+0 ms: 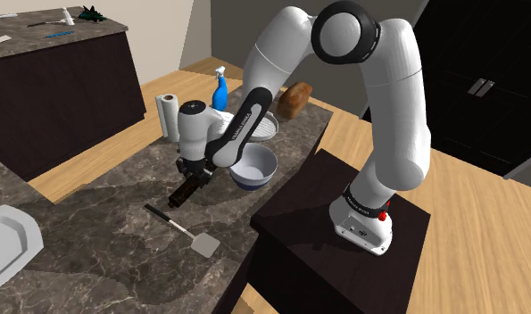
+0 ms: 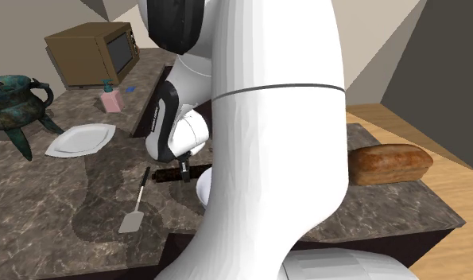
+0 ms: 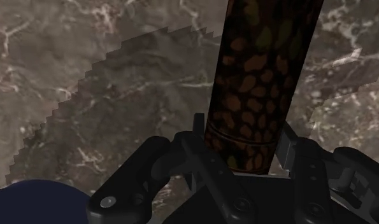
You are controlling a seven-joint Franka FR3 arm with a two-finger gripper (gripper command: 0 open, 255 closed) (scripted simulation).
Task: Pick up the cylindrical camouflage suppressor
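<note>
The suppressor (image 1: pixel 183 191) is a dark cylinder with a brown and orange camouflage pattern, lying low over the marble counter (image 1: pixel 103 223). My black gripper (image 1: pixel 194 177) reaches down onto one end of it, beside the bowl. In the wrist view the suppressor (image 3: pixel 261 76) runs straight out from the gripper (image 3: pixel 244 149), and both fingers (image 3: pixel 197 137) press against its sides at the near end. In the second exterior view the suppressor (image 2: pixel 164 174) pokes out from under the gripper (image 2: pixel 184 169) toward that view's left. I cannot tell whether it touches the counter.
A blue-and-white bowl (image 1: pixel 254 167) sits right beside the gripper. A spatula (image 1: pixel 181 228) lies nearer the counter's front edge. A paper towel roll (image 1: pixel 168 111), blue spray bottle (image 1: pixel 219 89) and bread loaf (image 1: pixel 296 98) stand behind. A white plate (image 1: pixel 9 241) lies far left.
</note>
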